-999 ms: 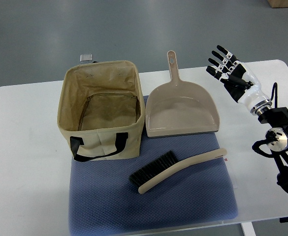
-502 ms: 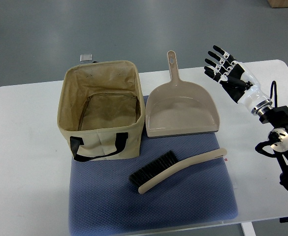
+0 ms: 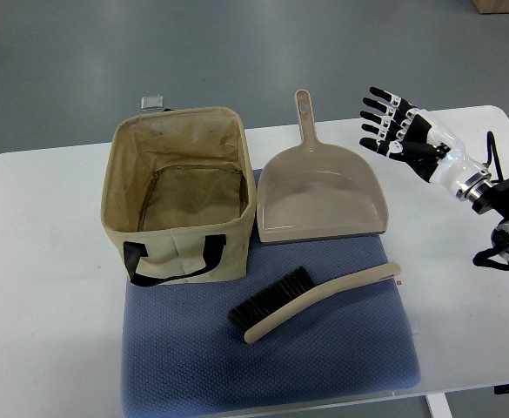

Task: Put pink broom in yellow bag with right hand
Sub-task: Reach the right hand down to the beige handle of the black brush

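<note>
We see the open tan fabric bag with black handles (image 3: pixel 177 196) at nine o'clock on the white table (image 3: pixel 36 261), its mouth up. At six o'clock the beige long-handled broom with dark bristles (image 3: pixel 311 300) lies flat on the blue padded mat (image 3: pixel 271 357), untouched, handle pointing toward three o'clock. The beige plastic dustpan (image 3: pixel 319 196) sits at twelve o'clock, just beside the bag. At two o'clock our right hand (image 3: pixel 402 132) hovers, fingers spread and empty; its arm is cut off at the right edge.
</note>
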